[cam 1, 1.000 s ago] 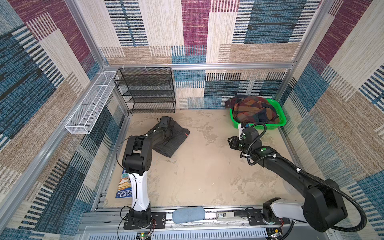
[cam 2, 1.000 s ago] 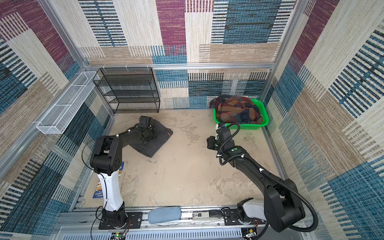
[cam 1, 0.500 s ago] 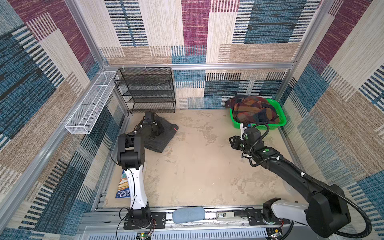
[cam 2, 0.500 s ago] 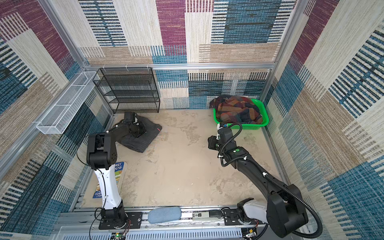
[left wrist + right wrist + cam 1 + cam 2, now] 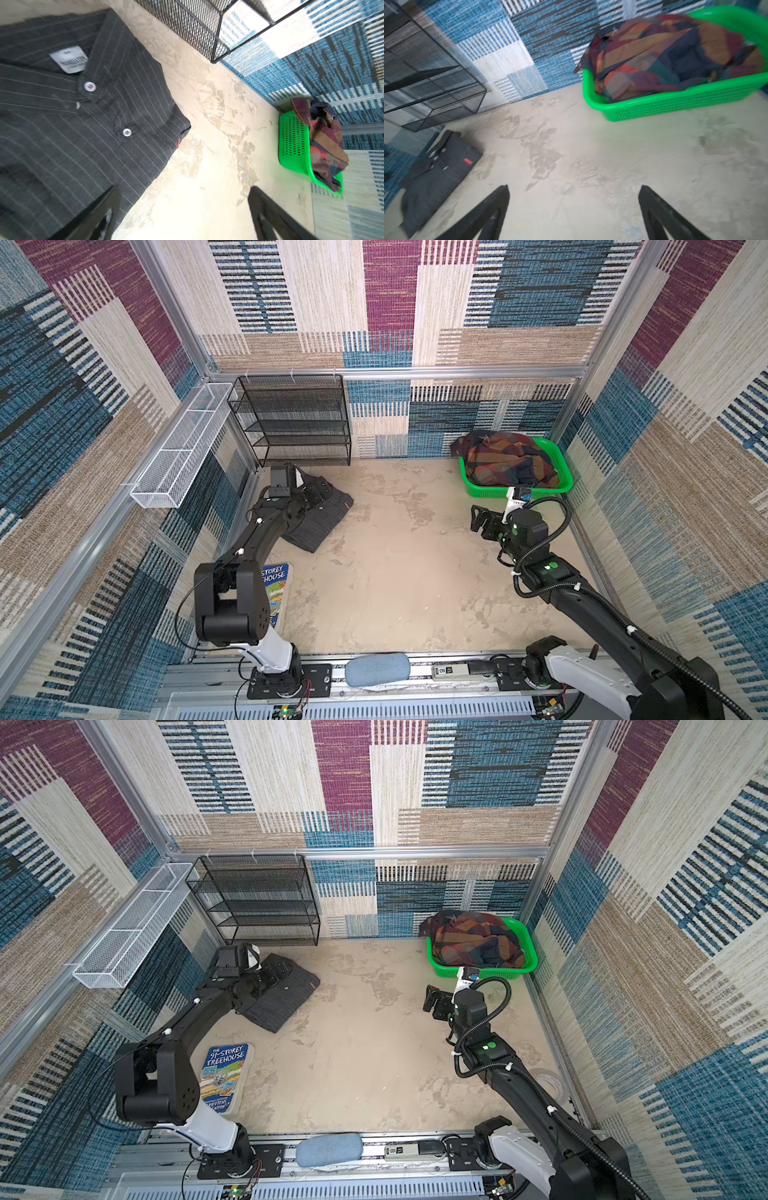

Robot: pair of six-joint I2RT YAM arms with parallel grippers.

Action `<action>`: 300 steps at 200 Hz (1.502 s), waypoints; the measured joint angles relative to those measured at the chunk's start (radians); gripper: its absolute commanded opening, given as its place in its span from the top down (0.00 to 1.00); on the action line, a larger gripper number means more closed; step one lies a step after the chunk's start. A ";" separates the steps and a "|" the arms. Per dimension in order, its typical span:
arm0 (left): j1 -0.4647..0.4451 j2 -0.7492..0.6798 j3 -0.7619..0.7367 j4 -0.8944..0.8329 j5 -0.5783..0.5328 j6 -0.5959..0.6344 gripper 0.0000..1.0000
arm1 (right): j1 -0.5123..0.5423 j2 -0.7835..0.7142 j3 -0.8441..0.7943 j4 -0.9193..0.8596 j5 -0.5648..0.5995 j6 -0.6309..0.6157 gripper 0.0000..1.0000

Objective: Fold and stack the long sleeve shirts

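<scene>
The plaid shirt (image 5: pixel 507 464) (image 5: pixel 664 54) is lying bunched in the green basket (image 5: pixel 536 492) at the far right corner of the counter (image 5: pixel 395 572). Its soft rust, orange and navy cloth is heaping above the rim and spilling over the basket's left end. The basket is showing as a rectangular tub of perforated plastic.

The charcoal shirt (image 5: pixel 322 520) (image 5: pixel 83 135) is lying folded into a flat oblong near the counter's far left corner, just in front of the black mesh shelf (image 5: pixel 291 423). Its long axis is running diagonally. The collar end is pointing toward the back edge and the shelf, and the other end is angling toward the front and toward the right. Thin pale pinstripes, white buttons, a grey neck label and a small red side tab are showing in the left wrist view.

The left gripper (image 5: pixel 318 495) (image 5: pixel 184 188) is hovering over the collar end with its fingers spread wide and holding nothing. One finger is sitting over the cloth and the other over bare counter.

The right gripper (image 5: pixel 482 519) (image 5: pixel 575 187) is hanging over the mottled beige counter just in front of the basket. Its fingers are equally wide apart and gripping nothing.

A paperback book (image 5: pixel 224 1077) is lying along the left edge, toward the front.
</scene>
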 measured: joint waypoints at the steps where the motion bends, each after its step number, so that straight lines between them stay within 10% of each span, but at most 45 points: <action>1: 0.000 -0.005 -0.005 0.000 -0.002 0.001 0.01 | -0.002 -0.003 -0.006 0.005 0.006 -0.003 0.00; 60: -0.001 -0.386 -0.386 0.043 -0.311 0.130 0.01 | -0.042 -0.086 -0.255 0.238 0.208 -0.152 0.00; 107: -0.002 -0.317 -0.555 0.275 -0.488 0.304 0.01 | -0.053 0.080 -0.325 0.450 0.259 -0.266 0.00; 205: 0.014 -0.024 -0.720 0.926 -0.425 0.478 0.01 | -0.208 0.332 -0.430 0.955 0.129 -0.398 0.00; 300: 0.019 -0.018 -0.738 1.029 -0.404 0.491 0.01 | -0.304 0.567 -0.425 1.248 -0.077 -0.383 0.00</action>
